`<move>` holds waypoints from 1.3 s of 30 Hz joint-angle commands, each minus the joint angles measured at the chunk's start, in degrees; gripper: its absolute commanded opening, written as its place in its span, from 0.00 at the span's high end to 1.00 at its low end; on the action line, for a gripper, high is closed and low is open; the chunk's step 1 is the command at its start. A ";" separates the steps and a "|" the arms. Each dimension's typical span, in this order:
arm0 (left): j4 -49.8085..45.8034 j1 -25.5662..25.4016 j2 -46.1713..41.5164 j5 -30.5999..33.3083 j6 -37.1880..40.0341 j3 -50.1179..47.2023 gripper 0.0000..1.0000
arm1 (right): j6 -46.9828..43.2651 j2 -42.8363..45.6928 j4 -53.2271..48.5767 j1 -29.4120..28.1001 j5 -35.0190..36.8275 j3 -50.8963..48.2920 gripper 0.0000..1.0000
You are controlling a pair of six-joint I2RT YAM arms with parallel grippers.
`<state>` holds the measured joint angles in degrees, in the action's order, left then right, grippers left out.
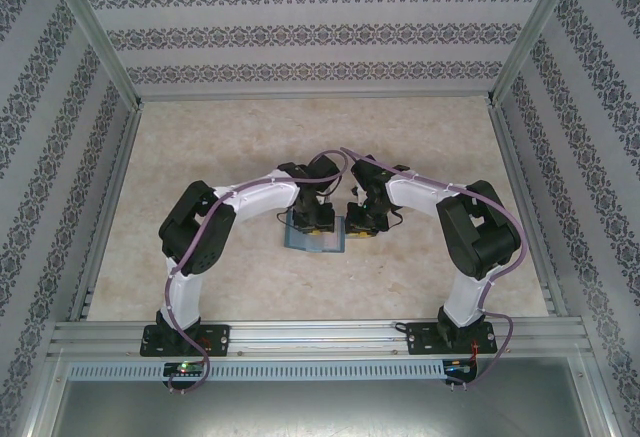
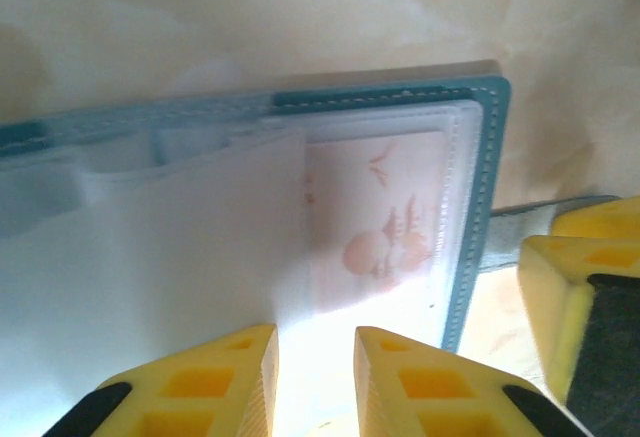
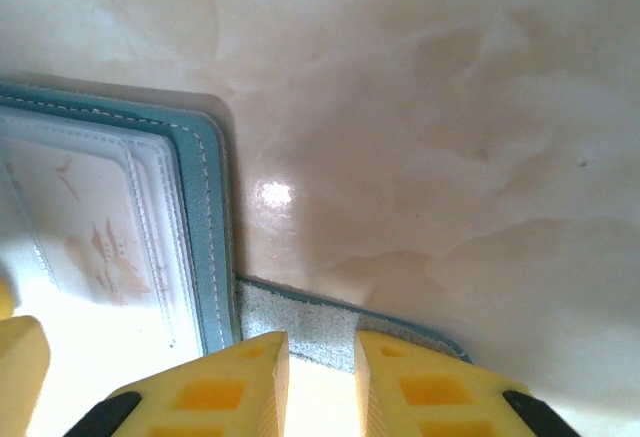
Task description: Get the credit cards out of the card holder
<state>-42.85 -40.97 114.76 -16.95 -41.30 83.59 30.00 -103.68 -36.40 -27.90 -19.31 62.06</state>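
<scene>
The teal-blue card holder (image 1: 313, 233) lies open on the table between both arms. Its stitched teal edge (image 2: 482, 207) frames clear plastic sleeves, and one sleeve leaf (image 2: 190, 247) curls up on the left. Inside the right sleeve is a pale card with a pink-orange print (image 2: 385, 227), which the right wrist view also catches (image 3: 95, 227). Grey-silver credit cards are hidden. My left gripper (image 2: 315, 357) is open, its fingers just over the sleeves. My right gripper (image 3: 322, 367) is open over the holder's grey strap tab (image 3: 300, 319), which runs between its fingers.
The beige marbled table (image 1: 300, 137) stretches back to patterned walls. A metal frame rail (image 1: 320, 332) runs along the near edge by the arm bases. The right gripper's yellow finger (image 2: 570, 287) sits close beside the holder's right edge.
</scene>
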 commanded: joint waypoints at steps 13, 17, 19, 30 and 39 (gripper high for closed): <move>-10.93 -3.05 2.25 6.65 3.77 8.13 0.66 | -0.11 0.41 -1.48 -0.14 0.45 0.24 0.75; -3.66 -3.00 1.87 0.47 1.57 6.20 0.69 | -0.12 0.49 -1.34 -0.15 0.50 0.04 0.75; -2.12 -2.97 2.52 -1.07 1.05 6.07 0.70 | -0.03 0.63 -1.21 -0.18 0.41 -0.03 0.75; 2.02 -2.97 6.65 -4.89 -0.08 5.21 0.71 | -0.08 1.26 -1.33 -0.14 0.59 -0.34 0.75; -6.79 -2.97 6.70 3.59 2.78 7.20 0.65 | 0.06 1.49 -1.24 -0.18 0.74 -0.56 0.75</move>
<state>-44.38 -43.20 120.29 -17.67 -40.14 89.86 30.02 -103.42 -37.26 -27.90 -18.46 62.06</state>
